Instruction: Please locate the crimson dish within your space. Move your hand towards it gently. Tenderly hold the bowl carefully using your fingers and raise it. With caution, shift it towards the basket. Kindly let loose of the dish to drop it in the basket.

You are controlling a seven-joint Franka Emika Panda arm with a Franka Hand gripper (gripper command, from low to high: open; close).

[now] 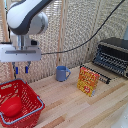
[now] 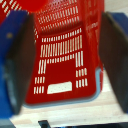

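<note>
Presently, starting at the exterior view's left, the basket [image 1: 26,96] sits on the wooden table [image 1: 75,107] with its blue rim facing up, and the crimson dish [image 1: 11,107] lies inside it, low against the near corner, resting on the mesh floor. My hand [image 1: 20,69] hangs directly above the basket, clear of its rim, with the white boxy body slightly tilted and the two dark blue fingers [image 1: 16,70] pointing down at a slight slant. The fingers stand apart with open air between them; nothing is clamped, and neither finger touches the basket or the dish. The wrist view confirms this: both fingers [image 2: 20,65] frame the picture's sides, spread wide, and between them the basket's red mesh wall and floor [image 2: 62,60] show, blurred, with the pale wooden table below and a dark object at the bottom edge. The dish's edge may be the red mass at that picture's margin, but I cannot tell. Moving rightward in the exterior view, a blue mug [image 1: 62,73] stands upright near the wicker backdrop, well apart from the basket. Further right, a yellow and red box [image 1: 88,81] stands on edge, and behind it a dark toaster oven [image 1: 113,55] occupies the far right.
</note>
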